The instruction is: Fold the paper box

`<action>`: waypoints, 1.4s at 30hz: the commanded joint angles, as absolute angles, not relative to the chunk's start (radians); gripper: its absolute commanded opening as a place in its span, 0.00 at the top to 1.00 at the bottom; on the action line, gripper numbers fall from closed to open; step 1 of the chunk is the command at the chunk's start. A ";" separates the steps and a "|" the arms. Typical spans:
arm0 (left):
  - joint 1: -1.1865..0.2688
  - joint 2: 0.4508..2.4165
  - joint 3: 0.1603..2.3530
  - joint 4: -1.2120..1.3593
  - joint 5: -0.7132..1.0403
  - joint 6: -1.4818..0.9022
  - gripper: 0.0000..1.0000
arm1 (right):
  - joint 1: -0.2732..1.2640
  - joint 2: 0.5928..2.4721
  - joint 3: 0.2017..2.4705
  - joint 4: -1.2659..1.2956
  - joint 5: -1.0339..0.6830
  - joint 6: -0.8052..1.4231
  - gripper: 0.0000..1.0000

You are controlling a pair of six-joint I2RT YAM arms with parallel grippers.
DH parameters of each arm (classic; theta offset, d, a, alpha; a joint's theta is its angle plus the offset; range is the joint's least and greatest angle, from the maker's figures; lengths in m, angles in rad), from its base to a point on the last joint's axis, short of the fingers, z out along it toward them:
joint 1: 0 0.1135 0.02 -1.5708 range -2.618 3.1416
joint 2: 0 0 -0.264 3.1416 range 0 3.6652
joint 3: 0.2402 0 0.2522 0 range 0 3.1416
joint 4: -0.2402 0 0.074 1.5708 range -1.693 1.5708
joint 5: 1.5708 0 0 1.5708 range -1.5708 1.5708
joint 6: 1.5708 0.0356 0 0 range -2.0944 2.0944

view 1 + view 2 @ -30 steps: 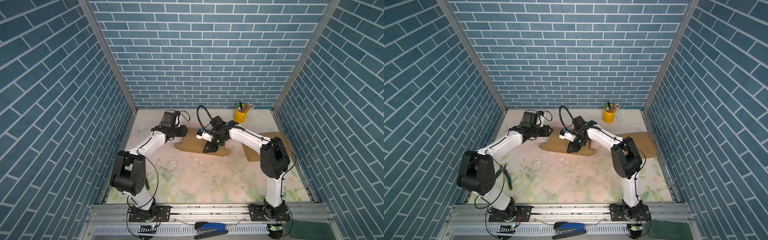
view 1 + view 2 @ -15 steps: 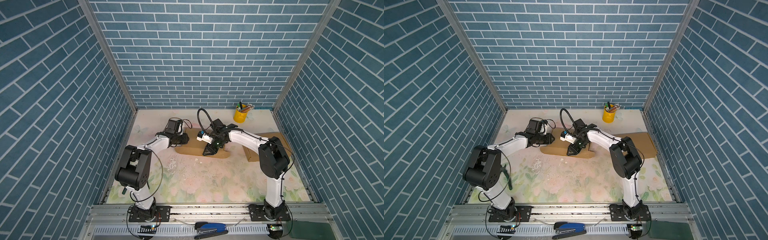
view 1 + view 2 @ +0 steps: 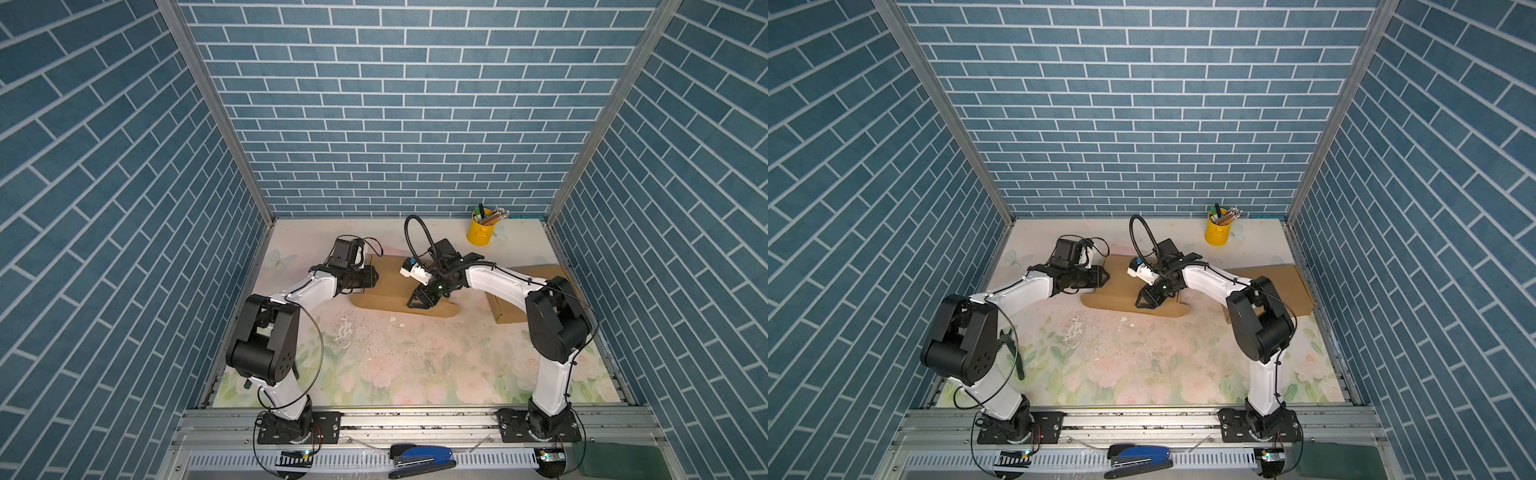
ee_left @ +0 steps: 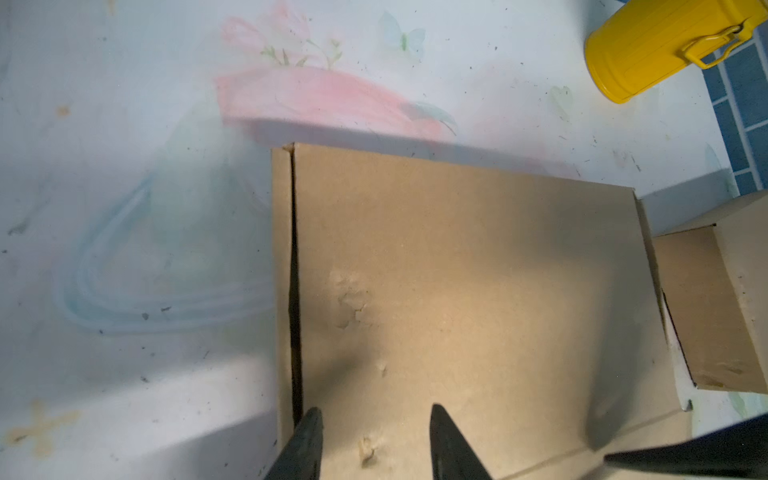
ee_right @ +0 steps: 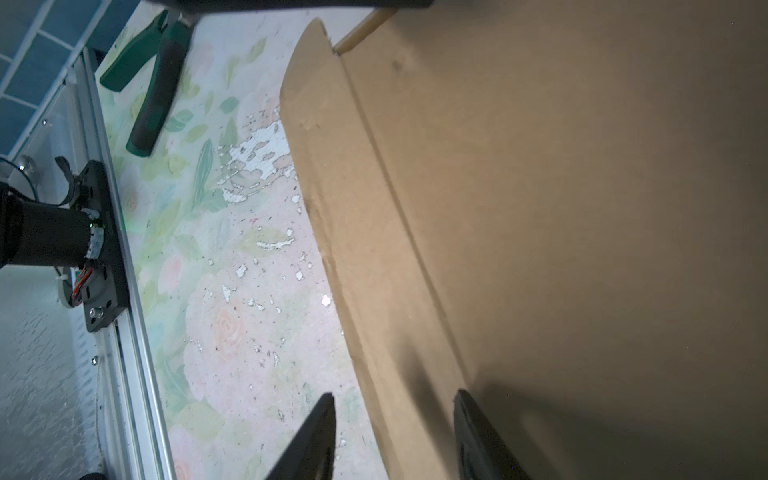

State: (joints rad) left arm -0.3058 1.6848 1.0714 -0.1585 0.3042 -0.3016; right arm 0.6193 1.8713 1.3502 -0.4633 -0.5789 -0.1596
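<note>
Cardboard under both tools! Left gripper [image 4: 374, 409], jaws parted and empty, hovers over the 9 o'clock end of the paper box [image 4: 457, 270]. Right gripper [image 5: 395, 394], also parted, stands astride the near flap [image 5: 353, 232]. The box lies flat at the table's [image 3: 395, 374] 12 o'clock, long axis 9-to-3, flap pointing to 6. Risk: nothing clamps it, so it may skid or crease off the score.

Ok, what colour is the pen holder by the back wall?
Bright yellow. The round metal pen holder shows best in the left wrist view.
</note>
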 commanded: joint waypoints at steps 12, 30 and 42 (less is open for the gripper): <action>-0.235 1.692 1.042 -0.012 0.322 -0.359 0.38 | 0.408 1.639 1.111 -0.262 -0.296 0.367 0.60; -0.198 1.916 1.123 0.033 0.452 -0.362 0.47 | 0.286 1.690 1.017 -0.197 -0.476 0.560 0.40; -0.113 1.972 1.121 -0.065 0.544 -0.380 0.68 | 0.273 1.747 0.992 -0.109 -0.598 0.645 0.21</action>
